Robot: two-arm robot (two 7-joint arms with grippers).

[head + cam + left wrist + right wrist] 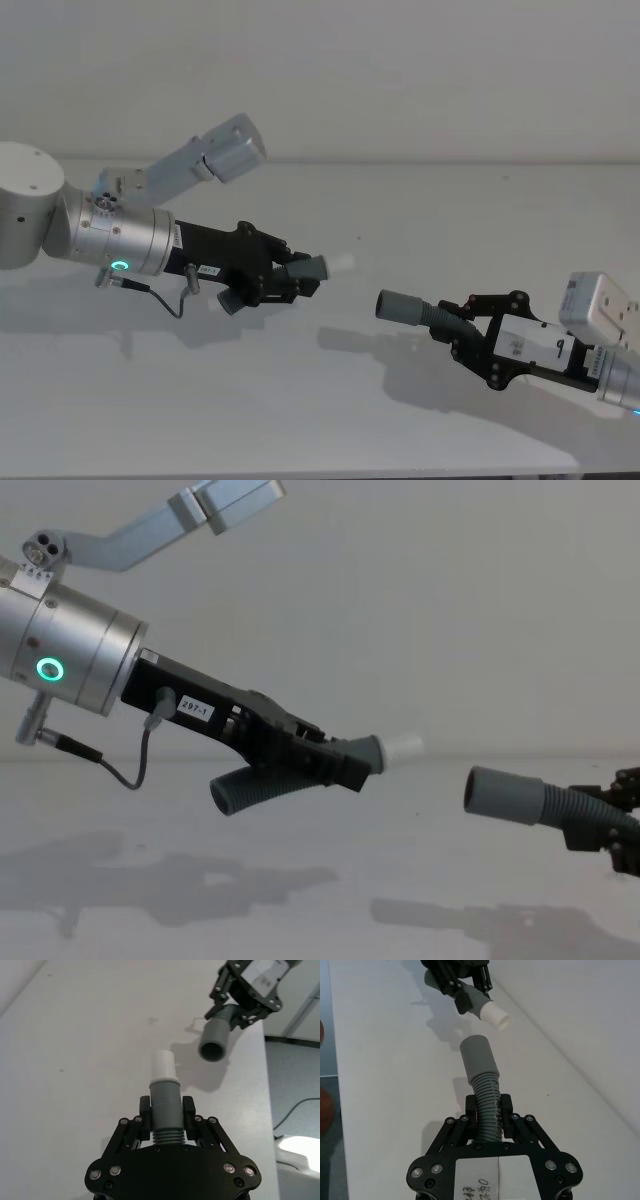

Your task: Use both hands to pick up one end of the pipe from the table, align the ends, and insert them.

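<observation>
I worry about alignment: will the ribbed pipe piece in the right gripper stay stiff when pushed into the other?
Probably not fully. The right gripper clamps the ribbed hose, which already curves, so it may bend under push. Its smooth open cuff looks rigid and should accept the whitish tip.

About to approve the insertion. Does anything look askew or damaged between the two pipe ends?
Nothing damaged. The whitish tip in the left gripper sits higher than the grey open cuff in the right gripper, not yet aligned.

Silver cylindrical forearm (pixel 70 660) with green ring light (pixel 48 668), black cable (pixel 110 763), black screw-studded left hand (pixel 167 1125)
</observation>
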